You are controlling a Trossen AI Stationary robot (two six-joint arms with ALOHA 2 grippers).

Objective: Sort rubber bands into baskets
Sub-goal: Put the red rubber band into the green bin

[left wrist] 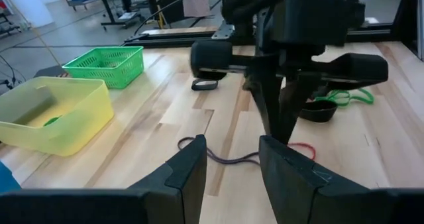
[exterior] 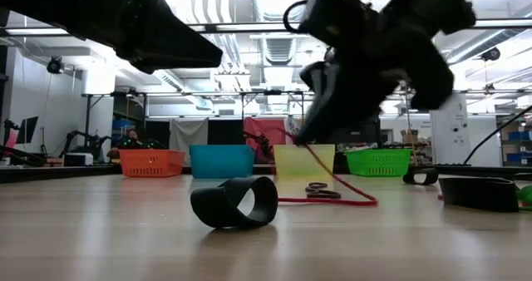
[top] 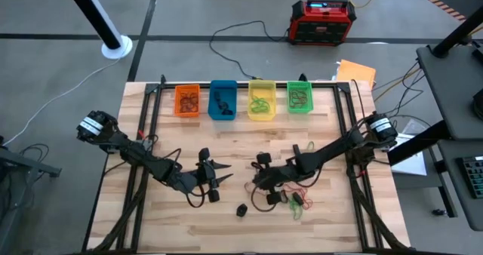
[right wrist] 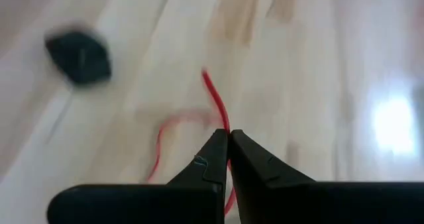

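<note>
**Right gripper pinched on red band, left gripper parted and empty**

Right gripper (right wrist: 227, 159) is low over the table's (top: 226, 225) middle-front, fingers closed together on a red band (right wrist: 215, 101). The band runs out from between the tips and loops back on the wood. In the low view the same red band (exterior: 332, 181) slopes from the gripper (exterior: 309, 135) down to the table, so part hangs lifted and part lies flat.

Left gripper (left wrist: 228, 161) hovers left of centre, fingers apart, nothing between them. It points toward the right arm.

Four baskets stand in a row along the far edge: orange basket (top: 187, 101), blue basket (top: 223, 100), yellow basket (top: 262, 100), green basket (top: 299, 97). Each holds some bands; cannot tell colours for sure.

Loose bands near the right gripper: a green band (top: 297, 204) and a dark brownish loop (top: 260, 202) just beside it. A black band (exterior: 234, 202), wide and curled, sits alone toward the front, close to the low camera. Another black band (left wrist: 204, 85) lies near the green basket side.

Red-black box (top: 322, 21) on the floor beyond the table.
</note>
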